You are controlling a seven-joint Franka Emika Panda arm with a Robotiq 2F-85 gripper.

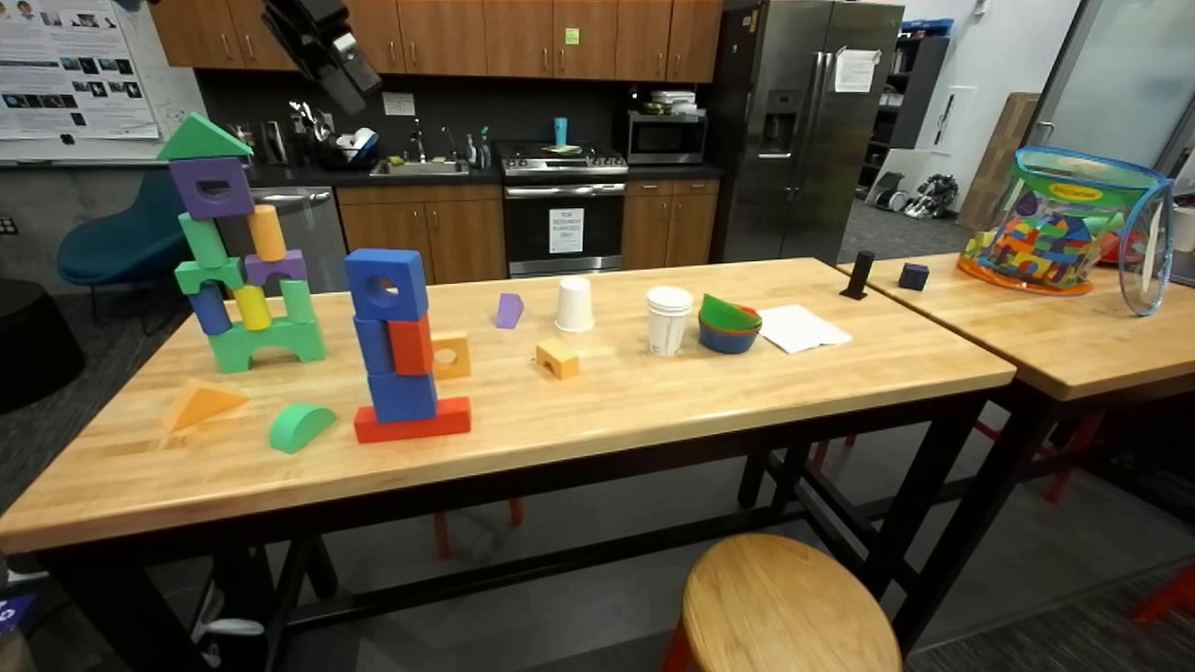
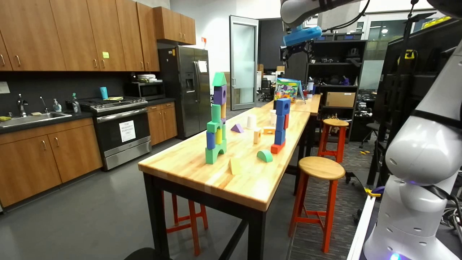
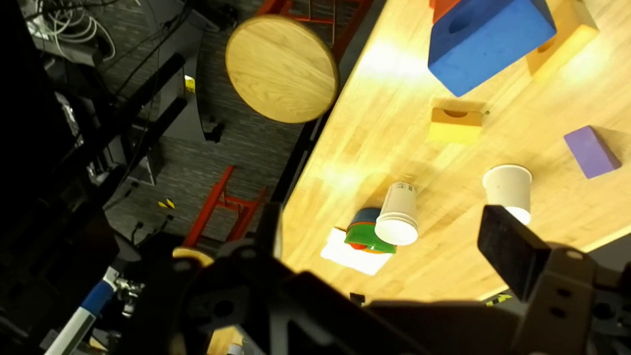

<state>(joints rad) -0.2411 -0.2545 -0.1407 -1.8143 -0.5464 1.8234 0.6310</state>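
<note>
Can see the gripper (image 3: 387,224) high over the table (image 1: 560,406), with jaws spread wide apart. Well below them and clear of them, the blue tower (image 1: 407,347), upright near the long edge of the table closer to the robot (image 2: 413,202). In the wrist view, lying past the fingers (image 3: 515,254), outside their gap, at the top edge of the view and toward its right.

Framed in that gap, but far down on the table: a cup stack (image 3: 398,209), upright, with nested bowls (image 3: 367,234) just beside and paper (image 3: 352,256) next to the bowls. Just past one fingertip in the same view, also down on the table, a white cup (image 3: 508,190), upside down. Farther out from the fingers, an orange arch (image 3: 456,128) and a purple block (image 3: 591,152). Near the blue tower and apart from it, toward the stove (image 1: 565,200), an orange block (image 1: 457,357).

Toward the short end away from the next table (image 1: 1102,341): a green half-round (image 1: 301,429) near the robot-side edge, an orange wedge (image 1: 205,403) nearest the end edge, and a green-roofed tower (image 2: 216,115) nearer the stove side than the blue tower. At the opposite end, a black stand (image 1: 860,276) by the stove-side corner. On the next table, a navy block (image 1: 913,277) and a bag (image 1: 1074,193).
</note>
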